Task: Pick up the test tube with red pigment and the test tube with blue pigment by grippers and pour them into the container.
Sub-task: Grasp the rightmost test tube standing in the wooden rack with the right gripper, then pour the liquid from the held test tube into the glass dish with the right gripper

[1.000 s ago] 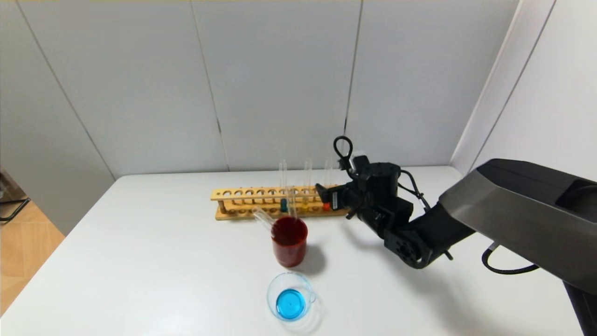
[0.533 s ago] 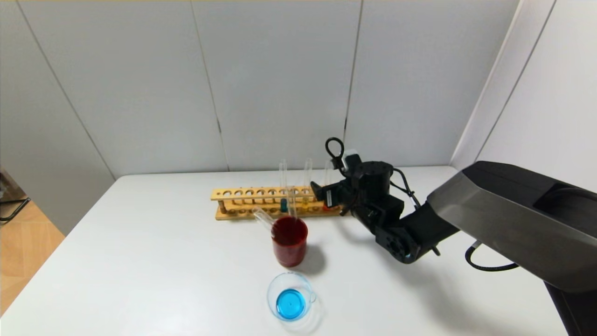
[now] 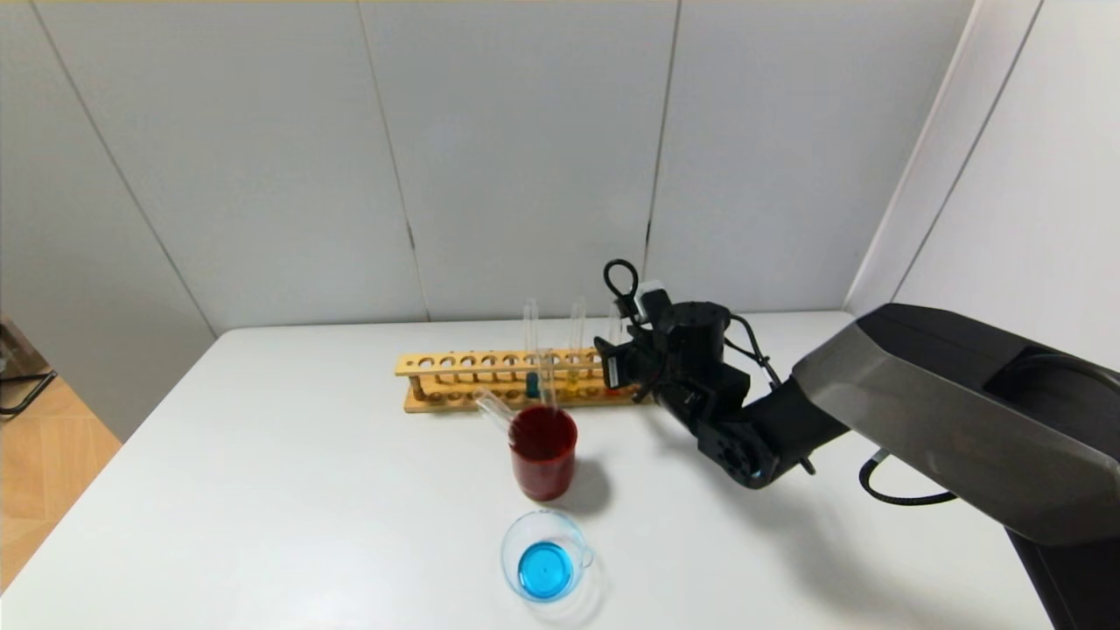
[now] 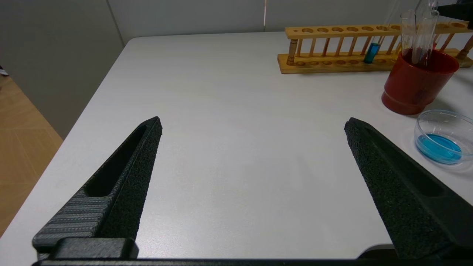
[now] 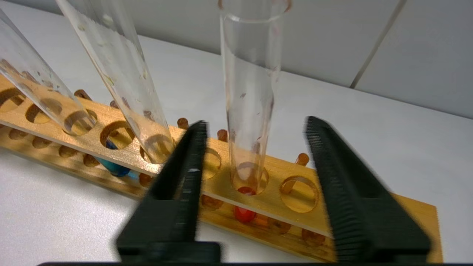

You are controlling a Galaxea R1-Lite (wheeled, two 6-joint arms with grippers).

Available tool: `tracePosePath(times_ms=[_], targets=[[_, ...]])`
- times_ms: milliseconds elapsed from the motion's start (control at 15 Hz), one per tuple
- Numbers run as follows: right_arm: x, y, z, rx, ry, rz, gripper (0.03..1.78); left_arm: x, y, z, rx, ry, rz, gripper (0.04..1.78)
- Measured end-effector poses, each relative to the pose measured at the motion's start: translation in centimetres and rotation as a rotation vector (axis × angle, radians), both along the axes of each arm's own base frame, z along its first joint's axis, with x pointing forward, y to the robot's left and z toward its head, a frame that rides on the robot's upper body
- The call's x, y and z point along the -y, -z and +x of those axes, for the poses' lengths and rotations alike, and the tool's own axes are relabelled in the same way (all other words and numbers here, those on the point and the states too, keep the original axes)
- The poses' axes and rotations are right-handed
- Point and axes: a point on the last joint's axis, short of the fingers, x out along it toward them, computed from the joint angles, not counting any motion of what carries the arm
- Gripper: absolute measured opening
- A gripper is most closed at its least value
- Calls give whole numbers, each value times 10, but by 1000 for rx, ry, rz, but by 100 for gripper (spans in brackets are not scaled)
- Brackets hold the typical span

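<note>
At the centre of the right wrist view, the right gripper (image 5: 255, 133) brackets the test tube with red pigment (image 5: 250, 92), its ribbed black jaws on either side of the glass but not yet touching it, the slim clear tube standing upright in the pale wooden rack (image 3: 507, 381) with a bead of red at its rounded bottom. Low in the head view, the container (image 3: 544, 555) (a squat clear beaker with a pouring lip) already holds a pool of bright blue, but the blue pigment is still in its tube in the rack and the red pour remains. The left gripper (image 4: 255, 162) hangs spread and empty over the white table (image 4: 229, 111).
</note>
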Motion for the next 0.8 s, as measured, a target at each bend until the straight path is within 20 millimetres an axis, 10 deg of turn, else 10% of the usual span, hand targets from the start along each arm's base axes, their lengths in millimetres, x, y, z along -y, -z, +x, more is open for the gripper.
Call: tracePosePath(times_ms=[267,800], targets=[[-2,-1,1,-2,-2,0,34,0,0,0,0,0,0,175],[-3,-42,8,90,2,48,32,0,0,0,0,-1,0,175]])
